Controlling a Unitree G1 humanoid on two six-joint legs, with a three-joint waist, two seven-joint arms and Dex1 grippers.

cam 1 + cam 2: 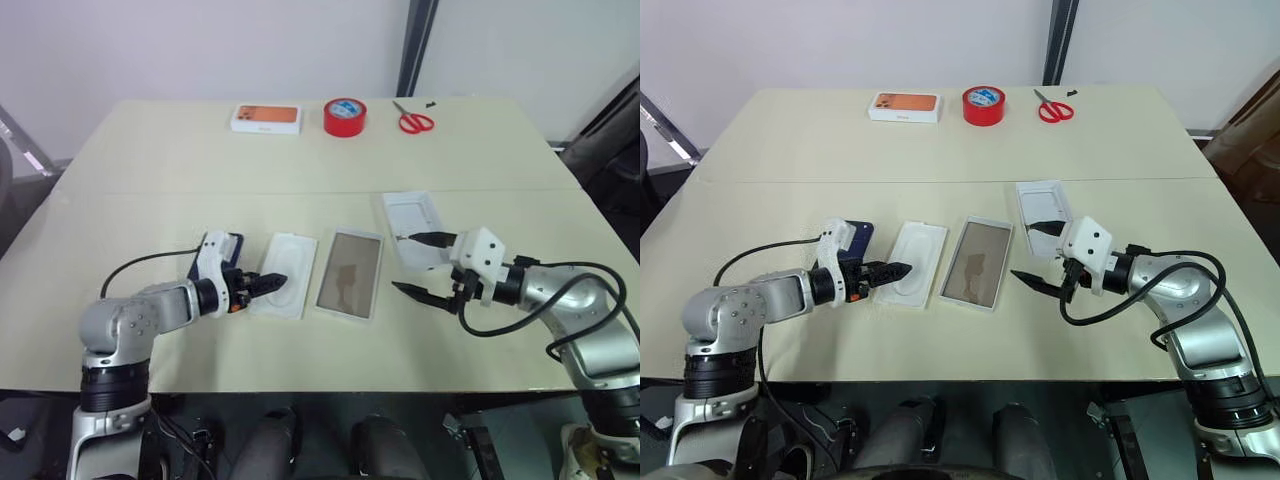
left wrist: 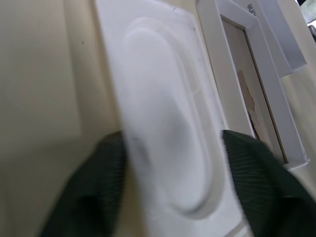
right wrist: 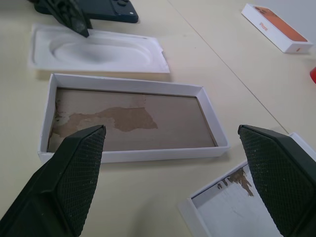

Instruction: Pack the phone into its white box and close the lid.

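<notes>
The white box (image 1: 349, 275) lies open and empty in the middle of the worktop (image 1: 150, 150), its tan-brown floor bare, so the packing itself has not begun. The phone (image 1: 857, 240) lies to the left of it, dark back up, mostly hidden behind the left hand (image 1: 888, 271) in the head views; between phone and box lies a thin white insert (image 1: 283, 288) with an oval recess. The lid (image 1: 417, 228) lies to the right of the box, plain inside up, and the right hand (image 1: 422, 266) hovers above its near end with its two fingers spread wide and nothing between them. The left hand reaches across the near end of the insert; in its wrist view the two fingers (image 2: 96, 192) stand one on each side of the insert's end, partly drawn in, but whether they already pinch the insert I cannot tell. My reading is that the step in hand is dealing with the insert, either lifting it aside or setting it in the box, before the phone goes in. The next move calls for a firm pinch on a thin, light edge without sliding it into the box wall just beside it; afterwards the left hand must come back to the phone on the far left. A second white box with an orange picture (image 1: 266, 118), a red tape roll (image 1: 344, 117) and scissors (image 1: 413, 120) lie along the far edge, well apart from the work.
</notes>
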